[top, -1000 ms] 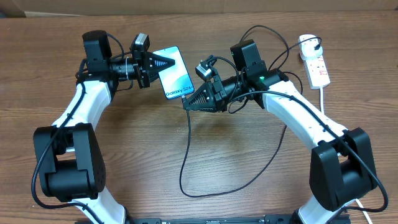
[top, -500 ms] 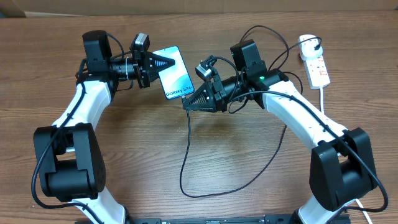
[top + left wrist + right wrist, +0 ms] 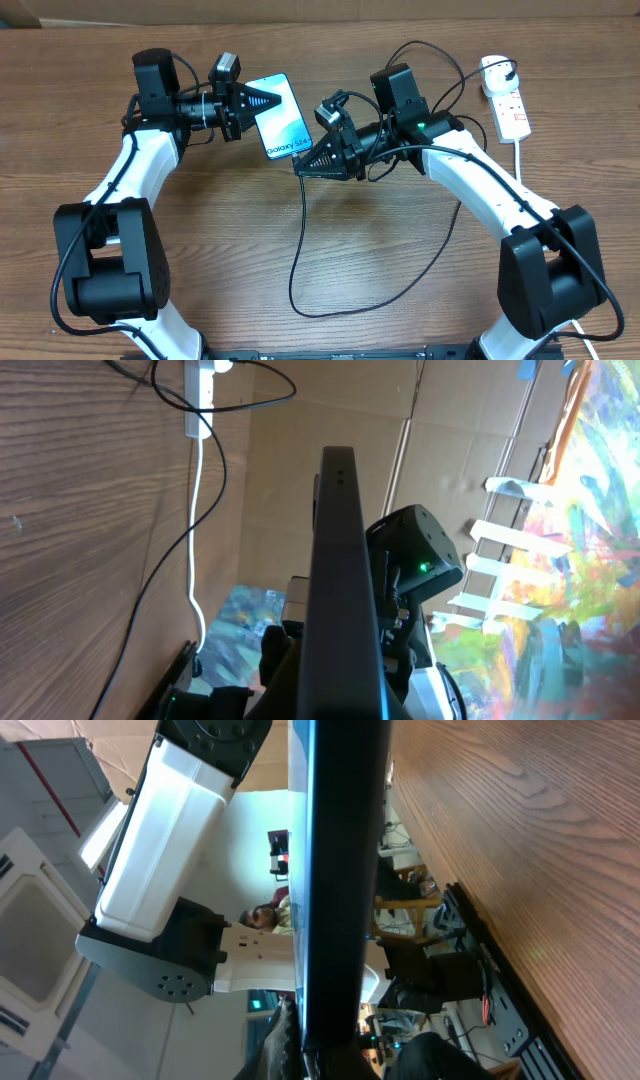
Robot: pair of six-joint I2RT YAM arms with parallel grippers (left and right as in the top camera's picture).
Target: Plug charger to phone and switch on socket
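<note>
Left pincer is clamped on the phone and holds it off the surface, far centre, screen up. Right pincer is closed on the charger tip, right at the phone's near edge; can't tell if the tip is seated. The cable drops, loops near, then runs back right toward the socket, which lies far right with a white plug in its far end.
</note>
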